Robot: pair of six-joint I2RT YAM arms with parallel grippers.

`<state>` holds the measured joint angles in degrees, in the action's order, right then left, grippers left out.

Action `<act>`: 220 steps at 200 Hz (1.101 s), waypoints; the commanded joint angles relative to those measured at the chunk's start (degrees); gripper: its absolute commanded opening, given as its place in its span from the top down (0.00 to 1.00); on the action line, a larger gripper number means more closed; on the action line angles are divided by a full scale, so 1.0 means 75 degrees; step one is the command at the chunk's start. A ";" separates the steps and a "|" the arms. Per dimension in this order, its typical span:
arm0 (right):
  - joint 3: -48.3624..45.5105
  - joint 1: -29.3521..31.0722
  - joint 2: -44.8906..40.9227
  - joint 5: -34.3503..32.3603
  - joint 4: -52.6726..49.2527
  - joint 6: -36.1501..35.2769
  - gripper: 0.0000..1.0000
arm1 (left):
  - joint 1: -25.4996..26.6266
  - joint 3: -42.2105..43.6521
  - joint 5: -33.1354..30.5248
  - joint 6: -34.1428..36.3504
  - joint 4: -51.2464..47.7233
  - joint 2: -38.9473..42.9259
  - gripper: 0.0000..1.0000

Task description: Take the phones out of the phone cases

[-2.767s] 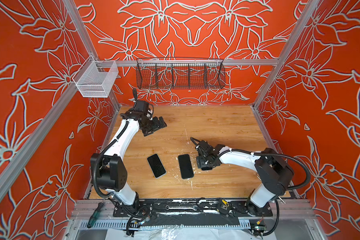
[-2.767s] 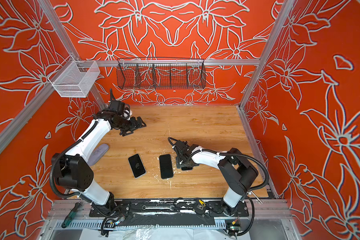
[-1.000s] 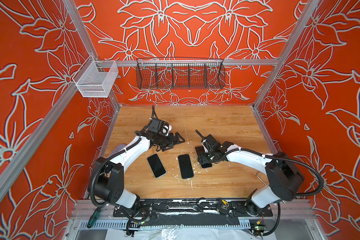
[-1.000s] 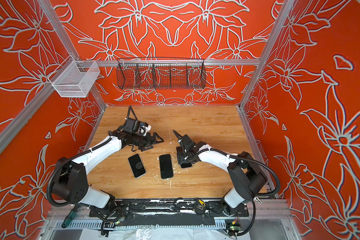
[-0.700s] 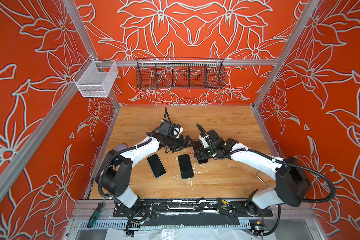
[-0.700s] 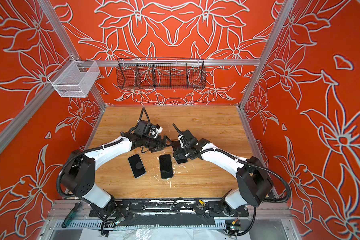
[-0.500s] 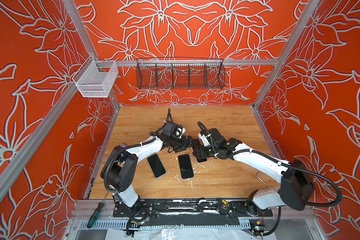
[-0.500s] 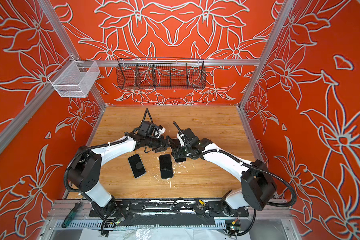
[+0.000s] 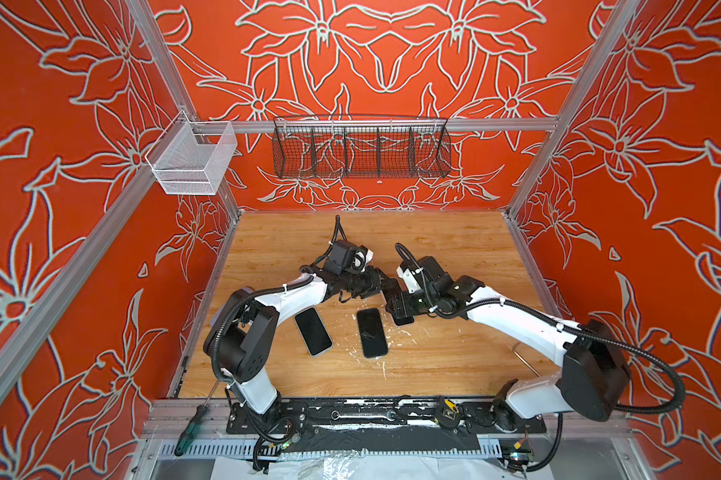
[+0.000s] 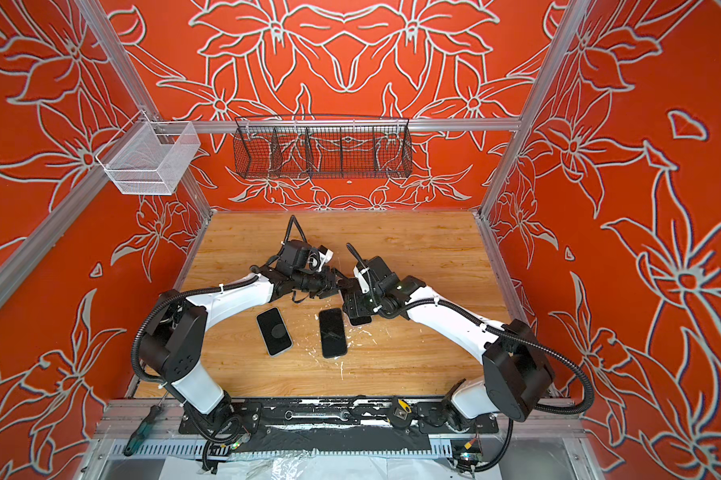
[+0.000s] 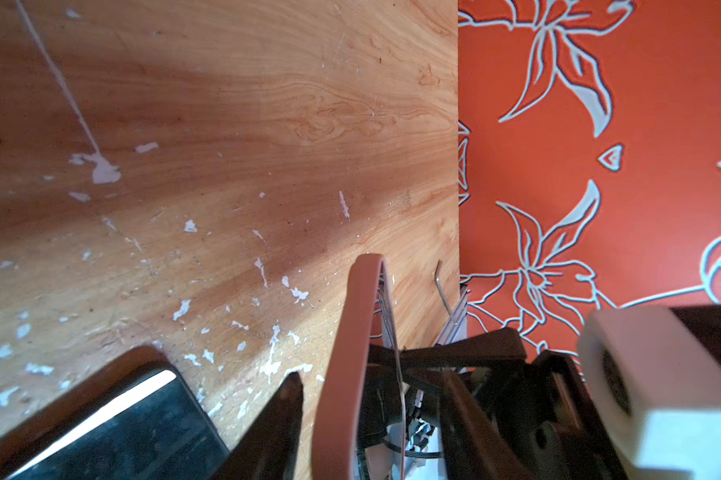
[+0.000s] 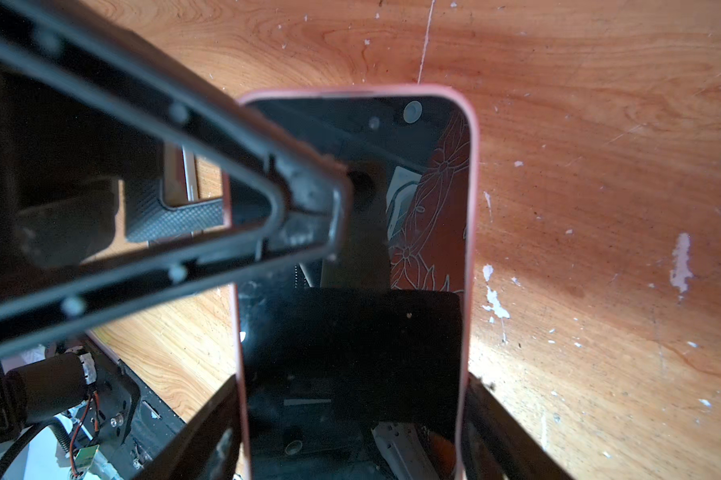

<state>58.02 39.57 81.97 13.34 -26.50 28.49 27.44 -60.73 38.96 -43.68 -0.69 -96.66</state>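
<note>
The phone (image 12: 350, 332), dark screen toward the right wrist camera, sits in a pink phone case (image 12: 471, 208). My right gripper (image 12: 352, 382) is shut across the case's width and holds it well above the table; in both top views its lower end (image 9: 402, 319) (image 10: 359, 319) pokes out below the gripper. My left gripper (image 11: 369, 374) straddles one long edge of the case (image 11: 350, 332). Its jaws are open, with a gap on each side. One of its fingers (image 12: 300, 199) lies over the screen.
Two other dark phones (image 9: 313, 331) (image 9: 372, 332) lie flat on the wooden table (image 9: 454, 249) just in front of the grippers. An Allen key (image 9: 521, 357) lies at the right. A black wire basket (image 9: 361, 149) and a white mesh basket (image 9: 192, 160) hang on the walls.
The left arm swung in from the back left to the middle, and its jaws have narrowed around the case's edge. The right arm carried the cased phone slightly back and left to meet it.
</note>
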 commanded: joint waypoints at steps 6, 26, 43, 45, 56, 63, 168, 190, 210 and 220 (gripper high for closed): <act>0.0023 0.0006 -0.0307 -0.0030 0.0170 0.0047 0.41 | 0.0050 0.0094 0.0099 -0.0082 0.0173 -0.0073 0.61; -0.0012 0.0009 -0.0304 -0.0068 0.0148 0.0057 0.41 | 0.0053 0.0093 0.0148 -0.0117 0.0215 -0.0076 0.68; -0.0034 0.0000 -0.0313 -0.0102 0.0157 0.0091 0.41 | 0.0056 0.0115 0.0173 -0.0141 0.0244 -0.0044 0.75; -0.0036 0.0001 -0.0313 -0.0103 0.0158 0.0092 0.41 | 0.0056 0.0116 0.0173 -0.0141 0.0253 -0.0039 0.76; -0.0048 0.0002 -0.0323 -0.0131 0.0170 0.0103 0.41 | 0.0056 0.0166 0.0173 -0.0163 0.0321 -0.0010 0.78; -0.0042 0.0003 -0.0313 -0.0148 0.0170 0.0101 0.41 | 0.0056 0.0196 0.0173 -0.0184 0.0365 0.0017 0.80; -0.0012 -0.0015 -0.0529 -0.0470 0.0015 0.0032 0.21 | 0.0036 0.0230 0.0273 -0.0504 0.0941 0.0294 1.00; -0.0116 -0.0059 -0.1016 -0.0571 0.0146 0.0026 0.03 | -0.0076 0.0268 -0.0052 -0.0811 0.1450 0.0522 1.00; -0.0171 -0.0324 -0.1542 -0.0337 0.0157 0.0189 0.03 | -0.0316 0.0435 -0.0287 -0.1492 0.2462 0.0681 1.00; -0.0226 -0.0521 -0.1834 -0.0067 0.0190 0.0286 0.02 | -0.0478 0.0725 -0.0367 -0.2151 0.3561 0.0701 1.00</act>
<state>57.36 38.33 72.82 10.92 -26.17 29.02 26.46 -57.52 38.17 -50.30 9.26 -94.91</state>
